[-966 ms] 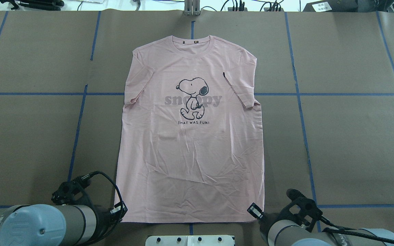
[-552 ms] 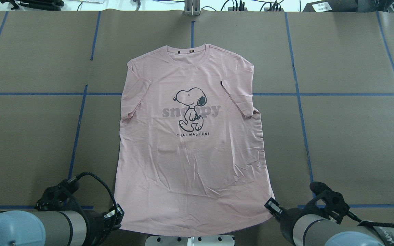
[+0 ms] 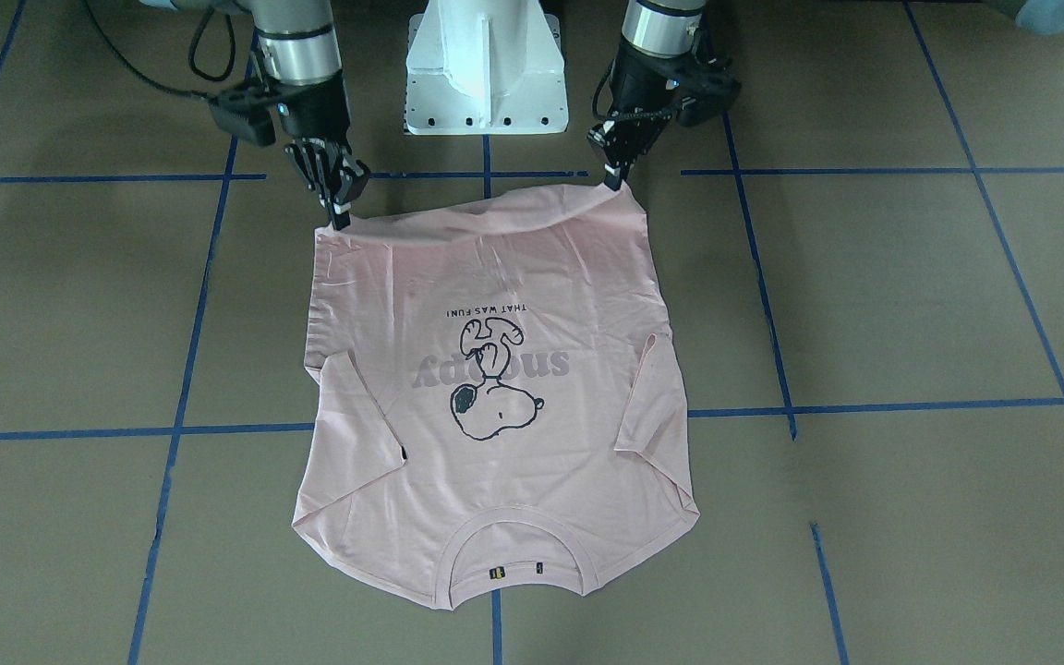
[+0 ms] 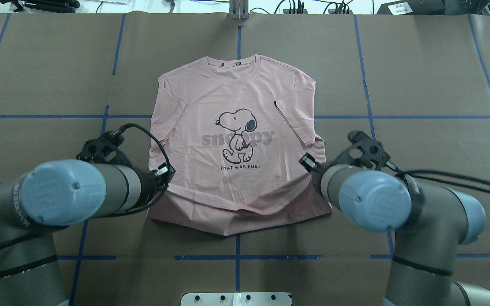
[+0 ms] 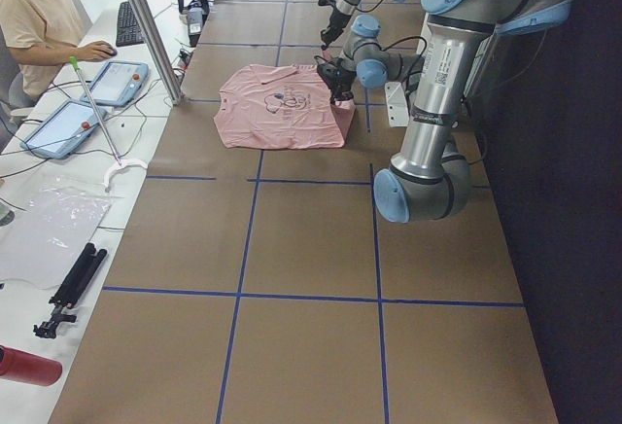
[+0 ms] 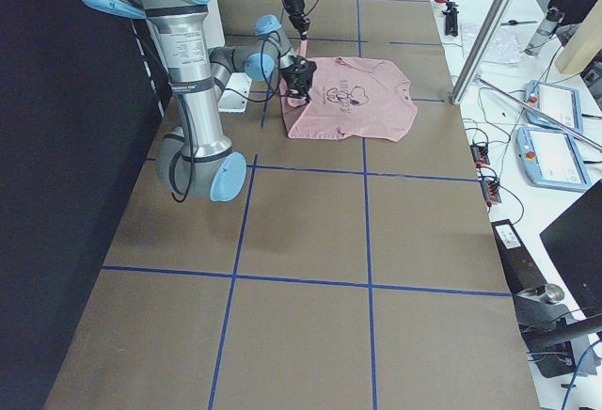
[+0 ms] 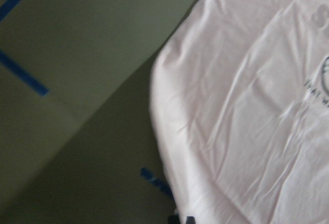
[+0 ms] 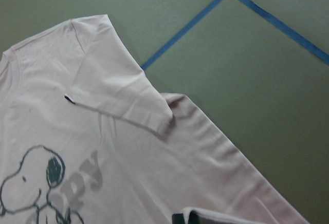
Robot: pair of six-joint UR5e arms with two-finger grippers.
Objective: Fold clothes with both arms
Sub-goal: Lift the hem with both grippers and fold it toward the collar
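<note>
Since the earlier overhead picture, both corners of the hem [image 3: 495,208] are rising off the table [image 4: 419,85] and travelling toward the collar [image 4: 233,78]. Item: pale pink T-shirt [image 4: 249,182], lying print-up at the middle of the brown-papered table, collar pointing away from the robot, near part hanging as a sagging sling. Handling, by judgement: light, limp, thin knit, draping and creasing readily, not fragile, wanting even tension across both corners. Holds: left gripper [image 3: 615,177] is pinching one hem corner, right gripper [image 3: 340,214] is pinching the other, jaws pressed together on cloth. Those corners are probably offering the firmest purchase. Surroundings: blue tape lines [image 4: 398,117] are crossing the paper; white pedestal base [image 3: 484,65] is standing behind.
</note>
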